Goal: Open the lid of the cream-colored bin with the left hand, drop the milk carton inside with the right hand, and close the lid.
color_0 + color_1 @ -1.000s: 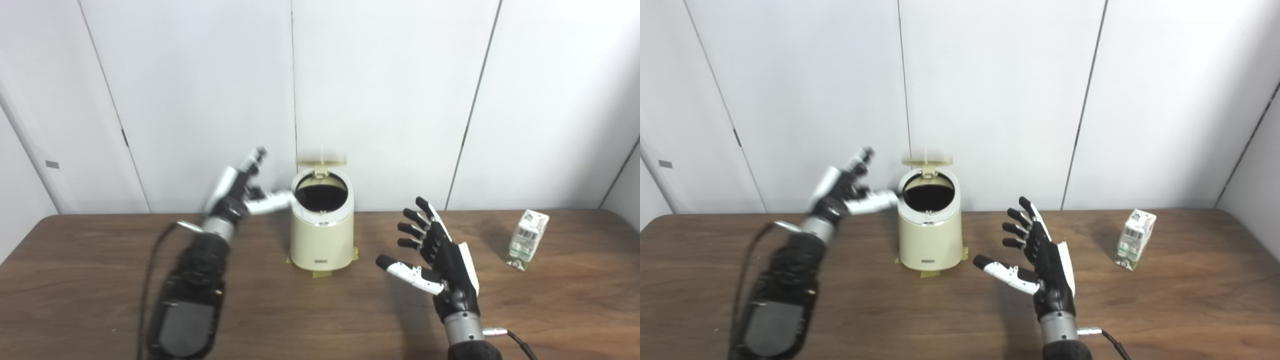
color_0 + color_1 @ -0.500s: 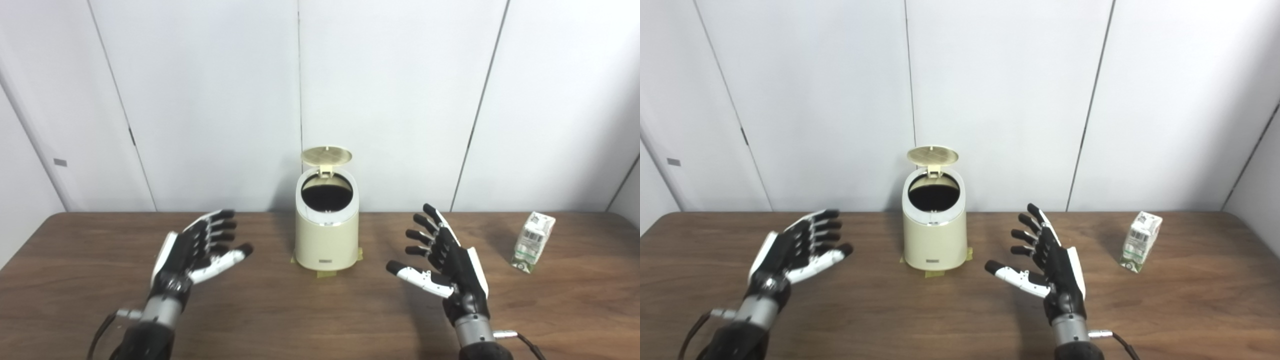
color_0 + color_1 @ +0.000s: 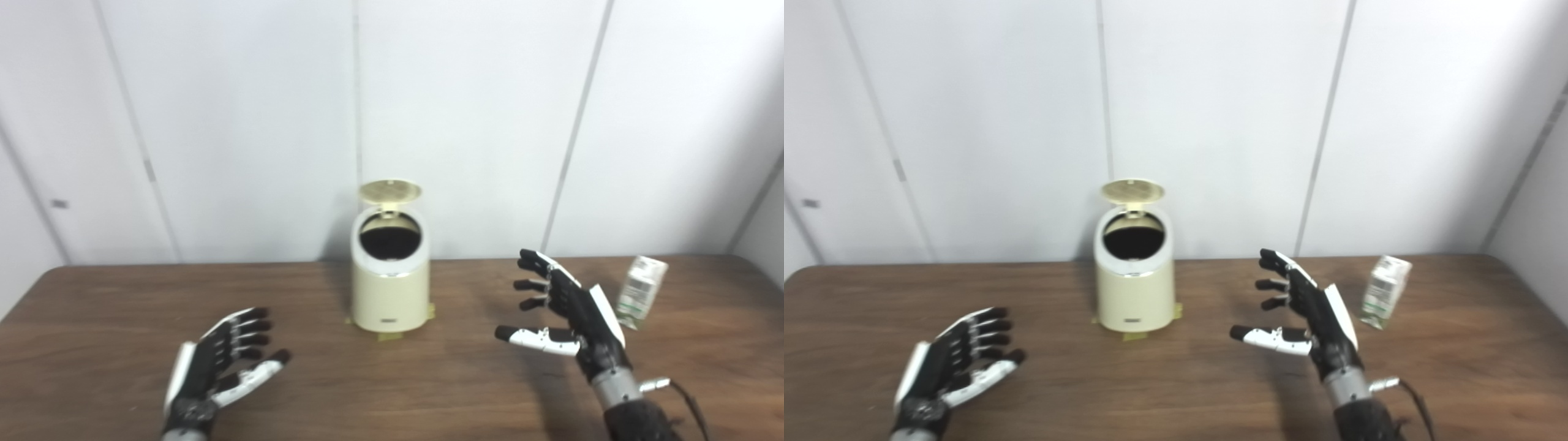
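The cream-colored bin stands at the back middle of the table, taped down at its base. Its round lid is tipped up behind the dark opening. A small white and green milk carton stands upright at the right, just beyond my right hand. That hand is open, fingers spread, palm facing left, touching nothing. My left hand hovers low near the table's front left, open and holding nothing, well away from the bin.
The brown wooden table runs the full width of the picture. White wall panels stand right behind the bin. A cable trails from my right wrist.
My left hand has let the lid go and drawn back from the bin to the front left. My right hand has moved right, toward the carton. The lid stays up.
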Robot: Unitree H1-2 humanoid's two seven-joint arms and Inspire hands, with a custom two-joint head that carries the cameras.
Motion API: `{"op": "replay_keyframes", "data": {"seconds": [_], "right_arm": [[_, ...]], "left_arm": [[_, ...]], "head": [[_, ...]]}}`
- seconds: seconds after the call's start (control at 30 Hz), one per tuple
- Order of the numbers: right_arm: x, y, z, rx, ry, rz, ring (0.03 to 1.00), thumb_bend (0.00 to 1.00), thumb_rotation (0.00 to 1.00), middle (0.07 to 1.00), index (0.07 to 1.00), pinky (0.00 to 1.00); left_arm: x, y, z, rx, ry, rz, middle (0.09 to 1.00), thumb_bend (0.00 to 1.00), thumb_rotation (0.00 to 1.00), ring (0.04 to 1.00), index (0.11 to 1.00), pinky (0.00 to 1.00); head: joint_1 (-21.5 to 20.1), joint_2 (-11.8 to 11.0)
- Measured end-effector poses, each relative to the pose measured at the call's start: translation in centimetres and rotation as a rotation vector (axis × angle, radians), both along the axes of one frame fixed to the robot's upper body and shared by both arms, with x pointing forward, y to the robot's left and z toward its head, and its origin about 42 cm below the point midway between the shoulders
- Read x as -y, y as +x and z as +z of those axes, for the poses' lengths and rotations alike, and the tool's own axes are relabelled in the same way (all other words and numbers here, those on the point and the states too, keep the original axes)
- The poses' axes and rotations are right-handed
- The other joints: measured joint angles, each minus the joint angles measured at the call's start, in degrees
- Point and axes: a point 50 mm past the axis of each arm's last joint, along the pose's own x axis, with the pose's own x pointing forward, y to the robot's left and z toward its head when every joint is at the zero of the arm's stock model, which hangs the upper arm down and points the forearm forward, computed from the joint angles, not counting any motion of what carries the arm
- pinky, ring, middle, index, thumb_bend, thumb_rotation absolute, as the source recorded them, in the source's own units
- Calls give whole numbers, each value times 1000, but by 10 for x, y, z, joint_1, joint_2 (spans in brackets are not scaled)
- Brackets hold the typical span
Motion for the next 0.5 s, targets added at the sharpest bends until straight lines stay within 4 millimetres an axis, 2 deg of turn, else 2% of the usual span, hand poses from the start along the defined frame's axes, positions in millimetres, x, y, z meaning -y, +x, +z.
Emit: {"op": "replay_keyframes", "data": {"seconds": [0.07,0.17,0.23,0.3,0.37,0.43,0.5], "right_arm": [[11,1,9,7,-49,-23,739,794,167,809,803,601],[16,-1,38,18,-134,-90,740,795,90,807,805,601],[17,5,60,61,-170,-121,754,799,83,824,813,614],[31,11,80,93,-198,-155,802,784,111,862,844,659],[51,15,94,116,-213,-192,820,766,92,872,860,673],[69,18,101,118,-224,-225,827,772,103,872,871,689],[82,22,101,104,-240,-245,832,791,138,872,881,699]], "left_arm": [[-4,2,-2,8,-6,-4,723,689,127,682,748,641],[-11,6,-7,1,1,-3,724,663,106,683,750,651],[-18,7,-9,-1,16,2,718,658,102,677,741,652],[-18,12,-7,7,21,0,721,647,94,684,738,657],[-20,13,-6,8,24,2,729,638,95,695,745,663],[-22,13,-7,-10,22,10,732,634,100,695,749,658],[-25,13,-7,-19,9,16,730,629,65,695,745,647]], "head": [[-40,-10],[-78,-24],[-82,-25],[-101,-30],[-113,-33],[-131,-36],[-141,-38]]}}
